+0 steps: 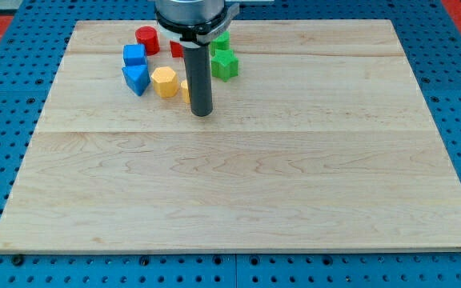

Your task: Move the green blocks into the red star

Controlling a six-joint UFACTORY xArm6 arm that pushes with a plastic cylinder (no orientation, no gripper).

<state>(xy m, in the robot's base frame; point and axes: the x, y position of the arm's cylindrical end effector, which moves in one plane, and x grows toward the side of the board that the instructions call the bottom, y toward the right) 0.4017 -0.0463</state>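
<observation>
A straight dark grey rod [201,76] hangs from a round black-and-silver mount [194,14].

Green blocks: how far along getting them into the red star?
Done: little that shows. One green block sits right of the rod, another behind it at the view's top. A red piece, likely the star, peeks out left of the rod; contact can't be judged. In hand: my tip rests below the cluster, beside a yellow block, touching no green. Left: push both greens leftward.
</observation>
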